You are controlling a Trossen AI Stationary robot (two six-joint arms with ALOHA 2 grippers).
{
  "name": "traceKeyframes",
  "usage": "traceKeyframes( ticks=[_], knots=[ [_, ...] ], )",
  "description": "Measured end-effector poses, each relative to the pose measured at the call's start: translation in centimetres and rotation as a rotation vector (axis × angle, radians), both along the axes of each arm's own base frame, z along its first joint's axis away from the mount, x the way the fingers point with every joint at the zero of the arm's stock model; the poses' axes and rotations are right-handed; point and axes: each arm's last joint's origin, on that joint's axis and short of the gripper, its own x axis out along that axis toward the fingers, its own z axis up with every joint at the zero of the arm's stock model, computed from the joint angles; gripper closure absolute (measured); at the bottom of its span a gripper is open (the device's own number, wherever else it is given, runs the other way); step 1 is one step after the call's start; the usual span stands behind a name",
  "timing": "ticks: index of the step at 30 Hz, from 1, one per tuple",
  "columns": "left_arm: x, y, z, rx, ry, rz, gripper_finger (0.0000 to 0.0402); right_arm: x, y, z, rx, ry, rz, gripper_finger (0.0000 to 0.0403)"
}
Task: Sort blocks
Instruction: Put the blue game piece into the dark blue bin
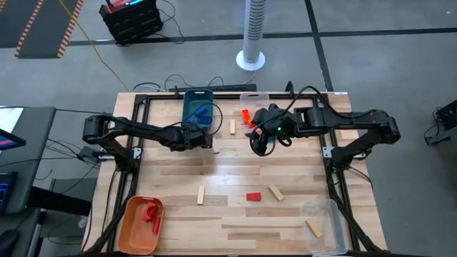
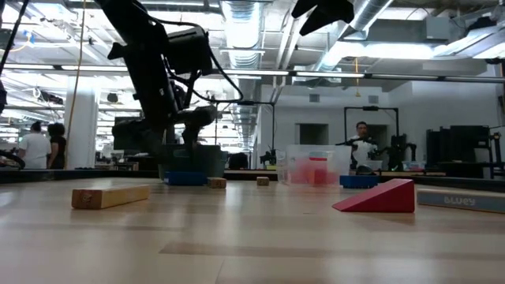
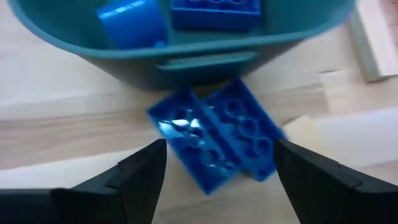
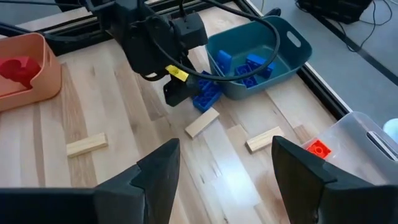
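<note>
**Meanwhile, blue bricks are framed by open fingers beside the teal bin**

Nearest the table's front edge, a shallow orange plastic bin (image 1: 140,223) holding red pieces (image 1: 151,213) is seen at one corner and a clear plastic bin (image 1: 323,225) holding a plain light-wood block (image 1: 313,228) at the other. Just beyond, a light-wood stick (image 1: 201,195), a red wedge block (image 1: 254,196) and a second light-wood brick (image 1: 275,192) are left lying apart on the pale wooden table (image 1: 178,171).

Farther back, the left gripper (image 1: 207,139) is held low over the boards, its fingers (image 3: 140,177) spread wide to either side of two blue studded plastic bricks (image 3: 217,137), which lie side by side just against the wall of the deep teal plastic bin (image 1: 198,107). Nothing is gripped. More blue blocks (image 4: 245,65) are seen inside that bin.

The right gripper (image 1: 259,145) is held above the table nearby, its fingers likewise wide and empty. Behind it, another clear bin (image 4: 357,146) containing a red studded block (image 4: 318,148) is set at the far edge, with a short light-wood block (image 1: 232,127) standing between the two far bins.
</note>
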Motion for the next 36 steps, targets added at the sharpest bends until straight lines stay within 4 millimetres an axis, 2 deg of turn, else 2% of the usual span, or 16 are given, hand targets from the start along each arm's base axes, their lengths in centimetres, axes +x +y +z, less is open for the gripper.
traceKeyframes(
  ticks=[9,16,24,26,31,36],
  knots=[
    [-1.8,1.1,-0.6,-0.056,0.208,-0.037,0.0116,0.1,0.1,0.2,0.012,-0.027,-0.005,0.0159],
    [-3.0,1.5,-0.8,-0.144,0.369,-0.163,0.0116,0.3,0.1,0.3,0.014,-0.05,-0.006,0.0159],
    [-4.7,0.9,1.9,-0.189,0.406,-0.253,0.0116,0.3,0.1,0.3,0.015,-0.048,-0.006,0.0159],
    [-5.2,0.8,2.9,-0.184,0.377,-0.255,0.0116,0.3,0.0,0.3,0.014,-0.049,-0.01,0.0159],
    [-5.6,0.4,4.6,-0.23,0.157,-0.211,0.0116,0.3,-0.6,0.3,0.012,-0.05,-0.029,0.0159],
    [-5.3,-0.1,2.3,-0.263,0.053,-0.118,0.0116,0.4,-0.9,0.5,0.012,-0.074,-0.04,0.0159]
  ],
)
